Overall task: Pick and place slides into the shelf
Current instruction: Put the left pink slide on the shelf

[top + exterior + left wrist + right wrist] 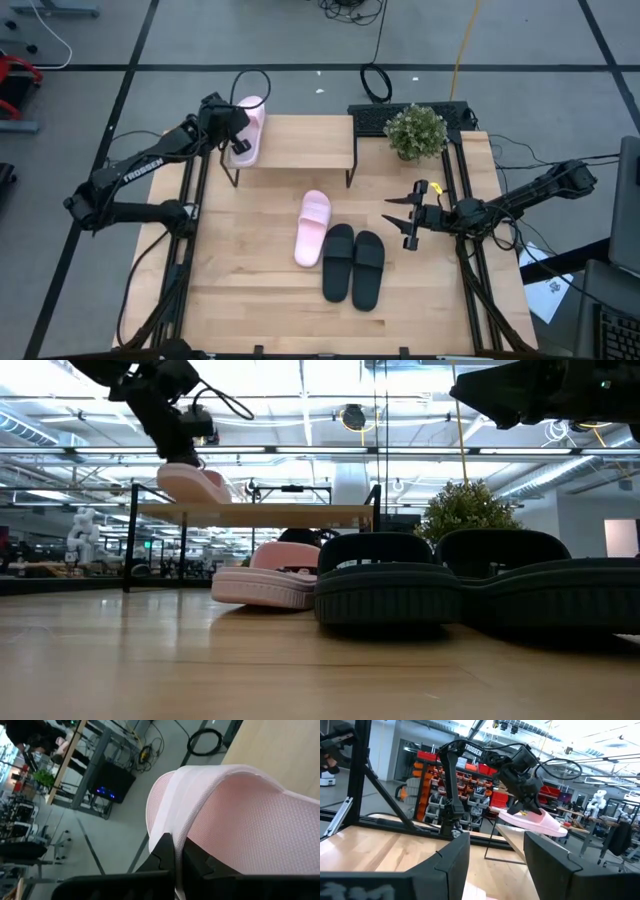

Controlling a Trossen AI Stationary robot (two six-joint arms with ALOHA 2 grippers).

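Observation:
My left gripper is shut on a light pink slide over the left end of the shelf, a low rack with a wooden top board and black legs. In the low view this slide sits tilted just over the board; whether it touches, I cannot tell. A second pink slide lies sole down mid-table, beside a black pair. My right gripper stands open to the right of these, with nothing between its fingers. My left gripper pinches the pink slide's wide strap at its side edge between its two shut fingers. The fingers come slanting down from the table's left side. The slide sits tilted below the fingers, over the shelf's left end.
A potted green plant stands at the back right of the table, next to the shelf's right end. A keyboard lies behind it. Bare wooden tabletop stretches in front of the slides and along the left side.

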